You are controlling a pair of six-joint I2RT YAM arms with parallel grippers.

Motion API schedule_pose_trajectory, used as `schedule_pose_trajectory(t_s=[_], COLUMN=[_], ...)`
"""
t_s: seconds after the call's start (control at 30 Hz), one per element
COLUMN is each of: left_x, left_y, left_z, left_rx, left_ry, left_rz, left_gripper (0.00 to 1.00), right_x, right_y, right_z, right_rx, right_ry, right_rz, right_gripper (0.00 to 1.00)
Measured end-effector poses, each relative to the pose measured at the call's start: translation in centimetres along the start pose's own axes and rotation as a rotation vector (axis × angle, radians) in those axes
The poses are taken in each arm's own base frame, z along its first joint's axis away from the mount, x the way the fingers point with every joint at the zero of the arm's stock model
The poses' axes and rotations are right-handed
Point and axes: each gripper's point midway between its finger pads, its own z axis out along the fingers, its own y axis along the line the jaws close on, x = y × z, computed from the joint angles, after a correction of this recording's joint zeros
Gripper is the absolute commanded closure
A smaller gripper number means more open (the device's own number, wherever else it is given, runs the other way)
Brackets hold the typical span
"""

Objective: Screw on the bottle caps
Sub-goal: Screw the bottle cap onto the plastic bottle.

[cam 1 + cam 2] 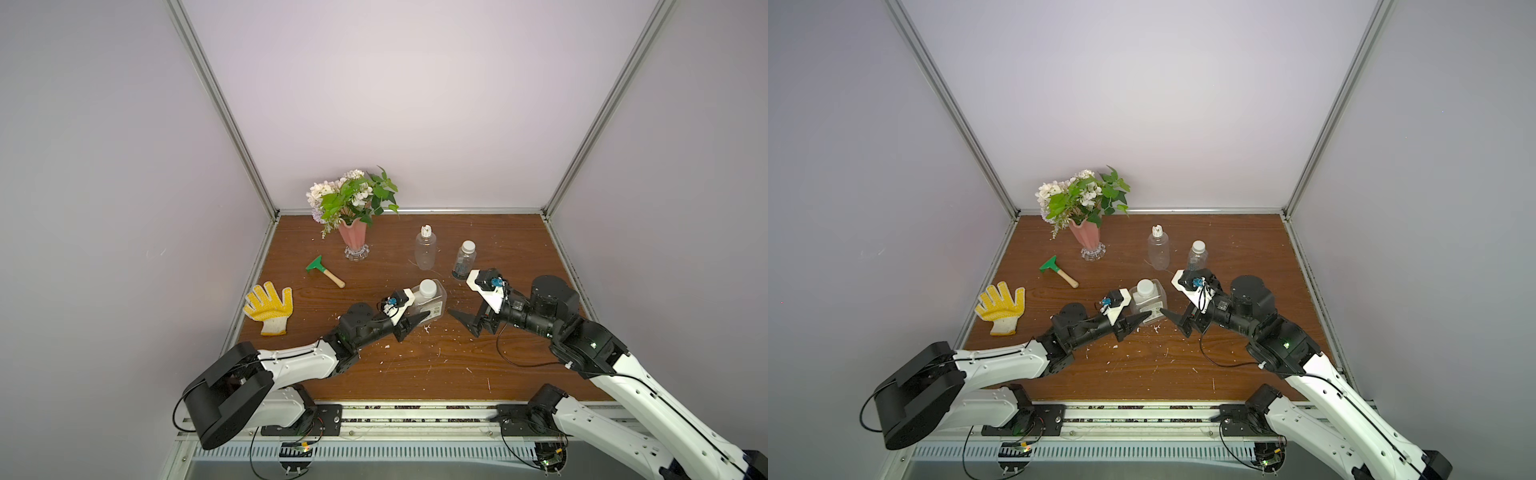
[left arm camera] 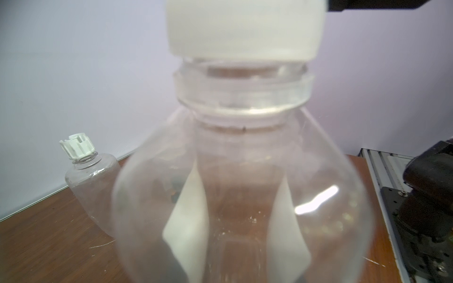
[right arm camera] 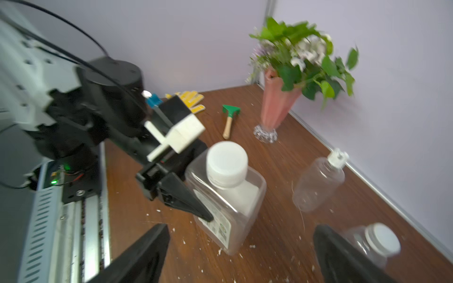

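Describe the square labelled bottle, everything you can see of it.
The square bottle is clear plastic and looks empty. It has a white printed label low on one side and a wide, flat-topped white cap sitting on its neck. It stands roughly upright on the wooden table, clamped at the body by the left pincer.

light: even, soft | right wrist: motion blur | left wrist: square bottle (image 2: pixel 245 156) defocused, glare
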Motion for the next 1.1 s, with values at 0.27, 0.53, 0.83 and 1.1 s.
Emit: schedule_pose_trajectory(t_s=[0.27, 0.53, 0.83, 1.1], left_x=[-0.8, -0.2, 0.0, 0.1], left_y=[-2.9, -4.4, -4.7, -4.7], left_z=[-1.2, -1.7, -1.8, -1.8], left_rx=[0.157, 0.24, 0.261, 0.26], left_ry=[-0.009, 0.02, 0.028, 0.034], left_rz=[0.029, 0.038, 0.045, 0.044], left_gripper=[0.56, 0.56, 0.56, 0.56], right_x=[-2.5, -0.8, 0.0, 0.1], right_y=[3.2, 4.5, 5.2, 5.3], right_z=[2.4, 4.4, 4.8, 4.8], right_rx=[-0.298, -0.429, -0.485, -0.493], right_ry=[-0.064, -0.042, -0.029, -0.029], right_rz=[-0.146, -0.157, -0.149, -0.145], right_gripper=[0.06, 0.2, 0.32, 0.44])
